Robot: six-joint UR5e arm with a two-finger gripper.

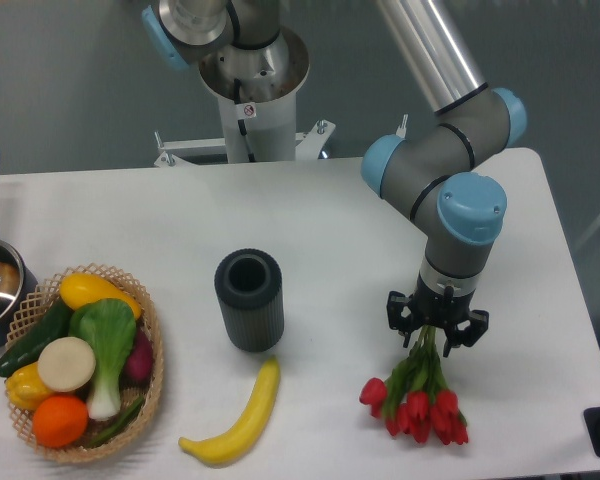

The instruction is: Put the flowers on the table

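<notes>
No readable writing — just a small sticker (248, 110) on the arm's base, too tiny to make out. Lower right, the gripper (437, 330) pinches the flowers (417, 398) by the stems, red buds seemingly touching the table (330, 230).

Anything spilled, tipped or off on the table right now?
Nothing stands out. The hand holds the flowers by the stems, buds resting on the table. The dark cup is upright, the banana lies flat, and the basket looks tidy.

Probably lab: pedestal-mounted robot arm (450, 190)
</notes>
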